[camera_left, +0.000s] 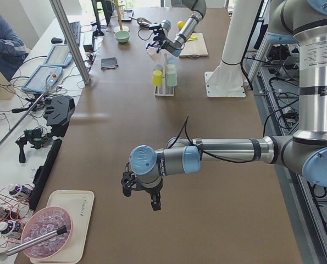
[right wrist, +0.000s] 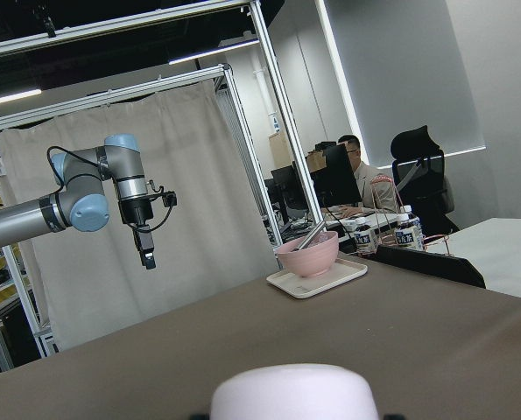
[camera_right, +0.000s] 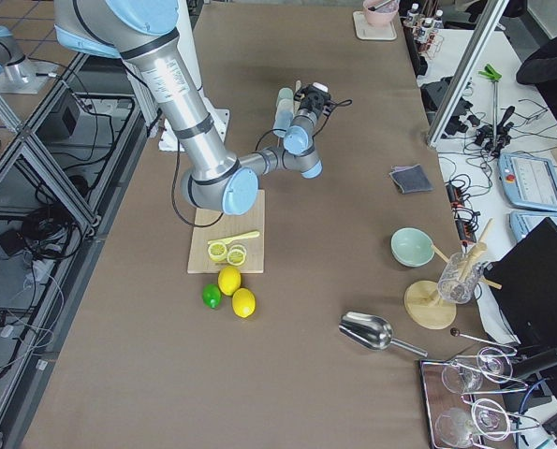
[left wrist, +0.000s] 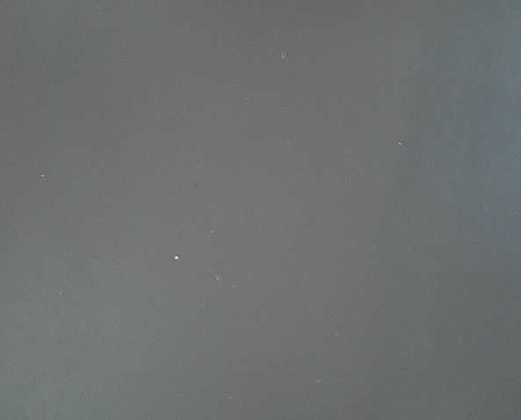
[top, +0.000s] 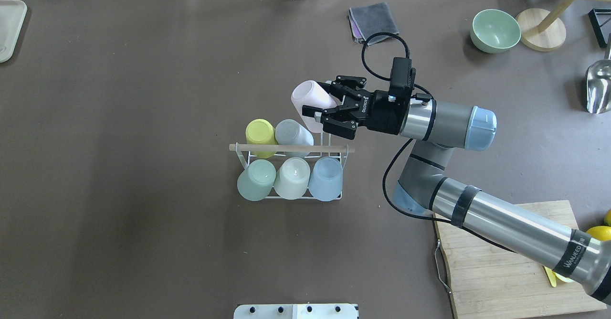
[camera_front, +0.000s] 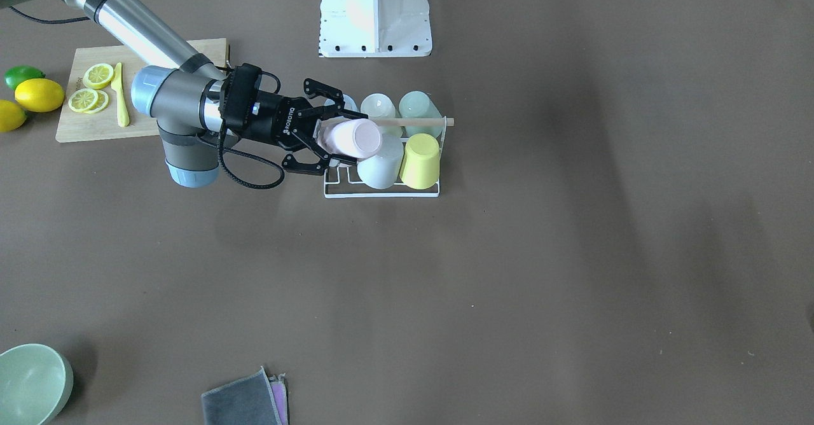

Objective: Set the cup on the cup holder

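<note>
Pinching the pink cup (top: 308, 97), the right claw (top: 320, 99) should, I reckon, tip it mouth-down over the free prong at two o'clock on the cup holder (top: 334, 148); the left claw (camera_left: 154, 202) is spread wide.

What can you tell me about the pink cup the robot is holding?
The pale pink cup looks like smooth plastic. It is tilted on its side, closed bottom pointing away from the right gripper, whose black fingers clamp it from both sides. It hangs in the air at the free corner of the white wire cup holder, beside a whitish cup.
</note>
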You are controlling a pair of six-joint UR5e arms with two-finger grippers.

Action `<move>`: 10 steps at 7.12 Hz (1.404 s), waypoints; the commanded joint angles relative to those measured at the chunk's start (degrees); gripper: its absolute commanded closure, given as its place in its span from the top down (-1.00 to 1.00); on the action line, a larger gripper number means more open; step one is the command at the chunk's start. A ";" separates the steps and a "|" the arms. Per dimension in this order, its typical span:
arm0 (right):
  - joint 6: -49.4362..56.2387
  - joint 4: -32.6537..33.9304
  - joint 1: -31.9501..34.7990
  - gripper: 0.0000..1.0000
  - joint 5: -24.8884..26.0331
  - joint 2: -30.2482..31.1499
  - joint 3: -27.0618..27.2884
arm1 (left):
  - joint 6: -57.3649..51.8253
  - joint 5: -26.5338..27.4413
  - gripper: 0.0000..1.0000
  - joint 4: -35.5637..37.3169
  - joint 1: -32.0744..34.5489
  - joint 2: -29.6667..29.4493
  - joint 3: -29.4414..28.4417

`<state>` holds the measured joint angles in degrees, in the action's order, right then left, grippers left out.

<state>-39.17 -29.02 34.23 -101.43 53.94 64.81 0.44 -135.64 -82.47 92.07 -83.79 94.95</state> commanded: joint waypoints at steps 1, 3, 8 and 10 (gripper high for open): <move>0.06 -2.35 -0.83 -1.00 -0.08 0.28 -1.09 | 0.00 0.03 0.98 -0.06 0.04 0.20 0.32; 0.23 -2.53 -1.01 -1.00 -0.26 0.54 -1.62 | 0.00 0.12 0.98 0.02 0.22 0.38 0.59; 0.58 -2.97 -0.92 -1.00 -0.35 1.51 -1.88 | 0.00 0.12 0.98 0.02 0.30 0.38 0.85; 0.58 -4.55 -0.92 -1.00 -0.35 2.13 -1.88 | 0.00 0.21 0.98 0.02 0.30 0.38 0.68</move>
<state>-38.61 -32.72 33.31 -101.77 55.70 62.93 0.44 -135.47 -82.44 92.37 -83.41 95.72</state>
